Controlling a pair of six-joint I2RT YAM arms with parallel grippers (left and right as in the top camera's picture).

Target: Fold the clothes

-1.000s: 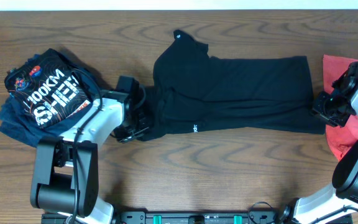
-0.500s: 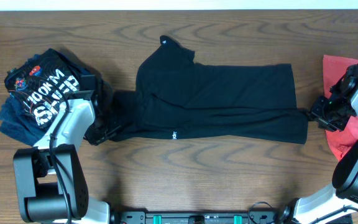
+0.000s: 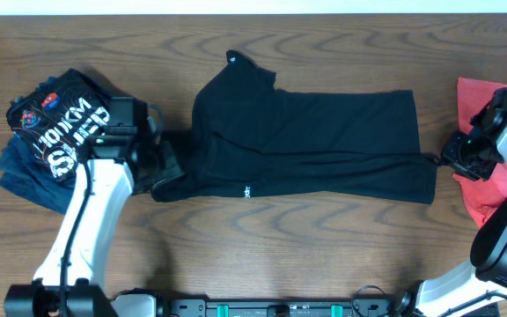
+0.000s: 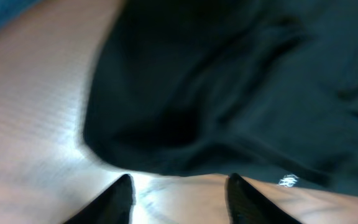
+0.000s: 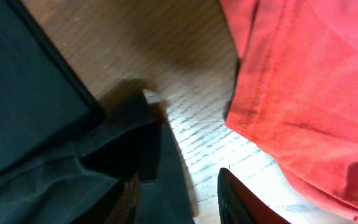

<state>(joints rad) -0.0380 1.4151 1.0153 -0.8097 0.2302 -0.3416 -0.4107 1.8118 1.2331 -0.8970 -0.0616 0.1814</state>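
Fingers (image 4: pixel 115 200) of the left gripper (image 4: pixel 179 179) stand apart over bare wood at the left end of the black tee (image 3: pixel 306 141), with nothing between them and the cloth just ahead. The tee lies spread across the middle of the worktop (image 3: pixel 262 255), its long side running left to right. At its front right corner, the right gripper (image 5: pixel 178 175) also has its fingers (image 5: pixel 234 198) apart, straddling the hem corner. A navy "100KM" tee (image 3: pixel 55 132) is heaped by the left edge, and a red tee (image 3: pixel 472 95) lies at the right edge.
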